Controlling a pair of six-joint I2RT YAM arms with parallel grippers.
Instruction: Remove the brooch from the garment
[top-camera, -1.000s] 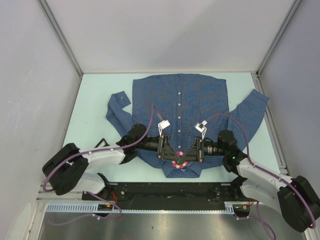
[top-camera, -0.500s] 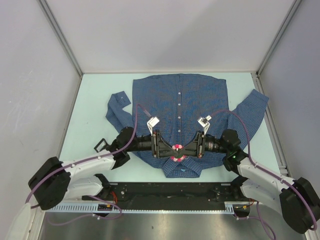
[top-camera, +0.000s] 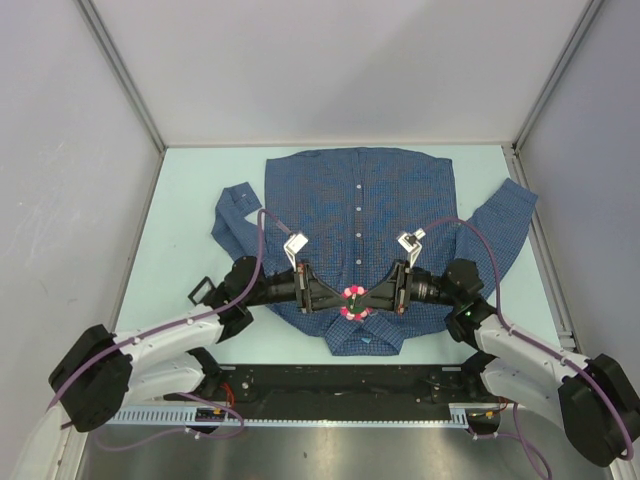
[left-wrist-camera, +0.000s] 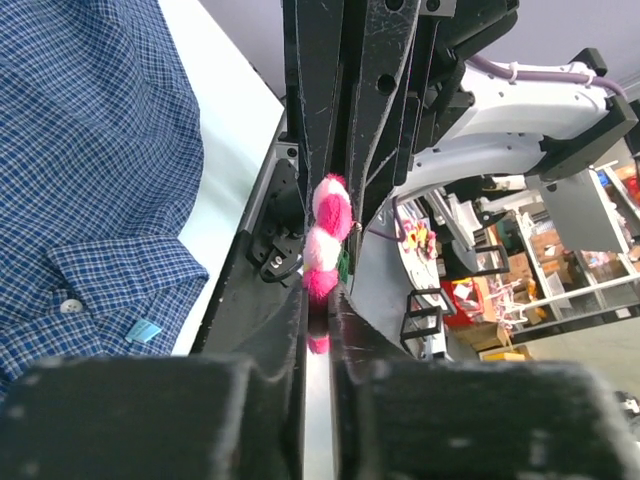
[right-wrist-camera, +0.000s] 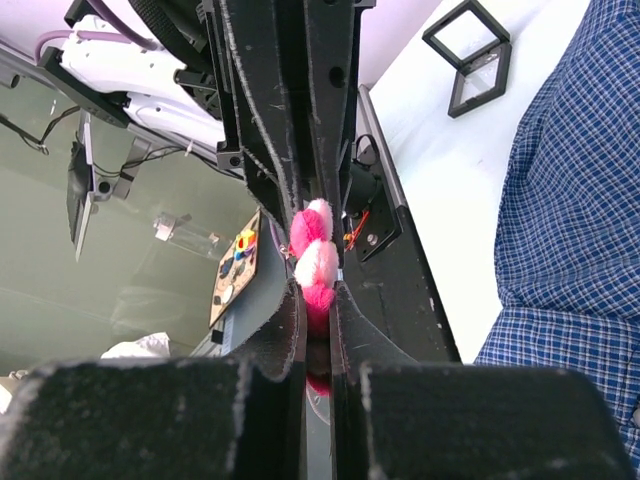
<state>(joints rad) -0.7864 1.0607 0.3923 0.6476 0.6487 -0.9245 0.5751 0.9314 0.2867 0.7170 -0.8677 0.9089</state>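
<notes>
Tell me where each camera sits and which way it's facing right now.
Top external: above and behind the robot, looking down on the blue checked shirt; both arms show, left gripper and right gripper meet at the pink flower-shaped brooch.
Left wrist: on the left arm, sighting along its own fingers toward the right arm.
Right wrist: mirrored, along its own fingers toward the left arm.
All three share brooch and shirt.

**You Are Running a Robotics Lab Cell**

Your robot arms (top-camera: 520, 350) are bolted to a black base rail (top-camera: 340, 385) at the near edge of a pale table (top-camera: 190, 200). Plain grey panels (top-camera: 330, 60) on aluminium posts (top-camera: 120, 75) box it in. Purple cables (top-camera: 262, 225) loop off the arms. In the left wrist view you see racks (left-wrist-camera: 560, 260) crowded with gear beyond the table.
</notes>
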